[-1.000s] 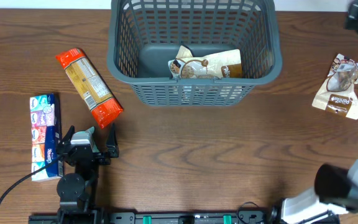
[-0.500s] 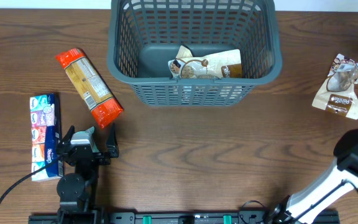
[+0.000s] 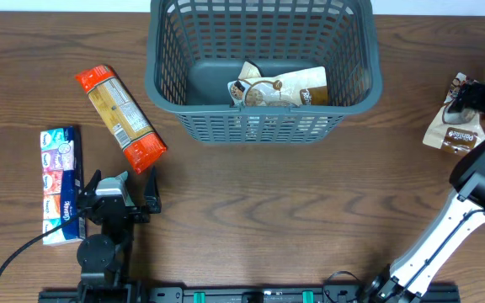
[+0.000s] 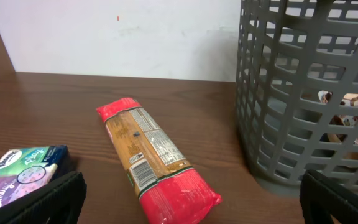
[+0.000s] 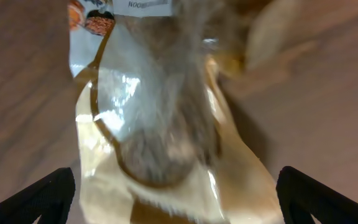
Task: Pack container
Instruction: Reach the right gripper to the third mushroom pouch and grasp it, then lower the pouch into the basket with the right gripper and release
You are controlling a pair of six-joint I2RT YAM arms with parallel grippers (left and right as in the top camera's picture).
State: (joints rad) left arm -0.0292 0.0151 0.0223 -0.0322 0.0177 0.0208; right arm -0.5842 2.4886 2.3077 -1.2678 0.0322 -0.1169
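The container (image 3: 263, 126) — a dark grey basket with slotted lattice walls — stands at the far edge of the brown wooden table (image 3: 268, 210), about midway across it. Inside the container, against its near wall, a white-and-brown snack pouch (image 3: 280, 88) lies on the solid floor. Left of the container, just clear of its near-left corner, a pasta packet (image 3: 120, 118) with red ends lies flat and slanted, its nearer end pointing back toward the robot. Further left of the container and nearer the robot, a pack of pocket tissues (image 3: 61, 183) lies lengthwise, well apart from the basket. The left gripper (image 3: 123, 179) sits well above the table on the near-left side of the container, close to the packet's near end; its fingers (image 4: 48, 199) are spread wide and hold nothing, and the left wrist view looks between them at the packet and the basket's wall. Well to the right of the container a second pouch (image 3: 455, 135) of the same kind lies on the wood. The right gripper (image 5: 179, 196) hangs directly over it with its jaws parted — the blurred right wrist view shows the pouch filling the gap between the two fingers, not clamped.
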